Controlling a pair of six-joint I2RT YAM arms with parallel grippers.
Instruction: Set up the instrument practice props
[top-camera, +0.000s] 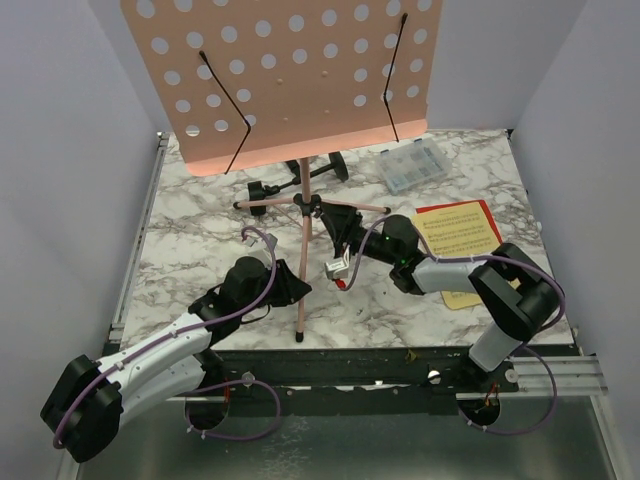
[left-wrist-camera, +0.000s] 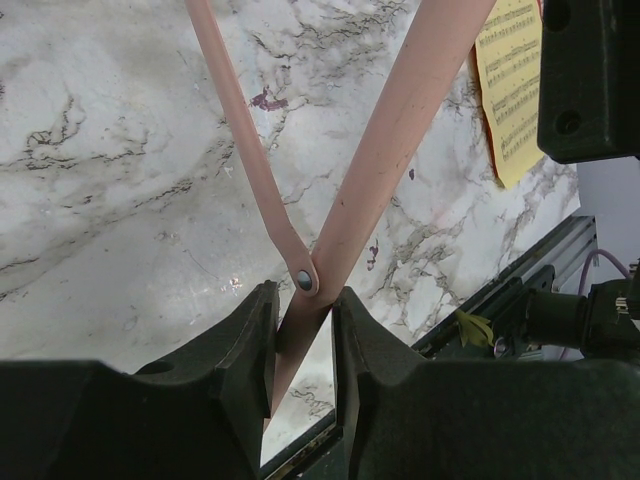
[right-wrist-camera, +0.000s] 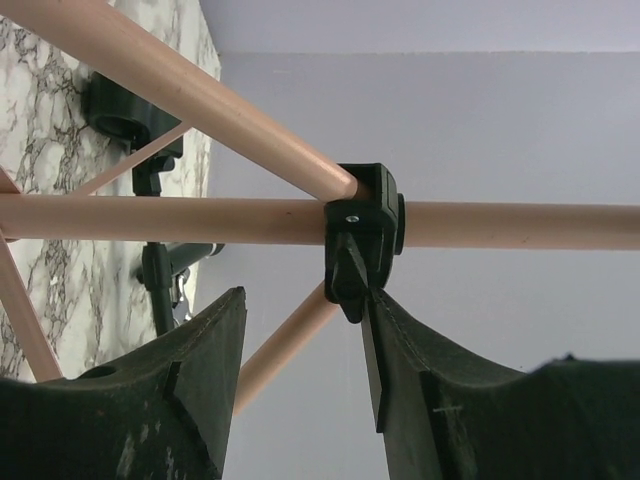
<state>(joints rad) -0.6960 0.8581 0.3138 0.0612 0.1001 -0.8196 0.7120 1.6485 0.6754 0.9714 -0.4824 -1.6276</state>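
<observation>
The pink perforated music stand (top-camera: 290, 70) stands upright on thin tripod legs in the middle of the table. My left gripper (top-camera: 296, 285) is shut on the near leg (left-wrist-camera: 300, 345), just below its brace rivet (left-wrist-camera: 303, 280). My right gripper (top-camera: 335, 222) is open beside the black tripod hub (right-wrist-camera: 360, 235); its right finger (right-wrist-camera: 400, 340) touches the hub's lever. The yellow and red sheet-music pages (top-camera: 455, 235) lie flat at the right, and show in the left wrist view (left-wrist-camera: 510, 90). The black microphone (top-camera: 325, 170) lies on its side behind the stand.
A clear plastic compartment box (top-camera: 415, 165) sits at the back right. A small white and metal bit (top-camera: 340, 270) is part of my right gripper's wrist. Grey walls enclose the marble table (top-camera: 200, 240) on three sides. The other tripod legs (top-camera: 270, 203) spread left and right.
</observation>
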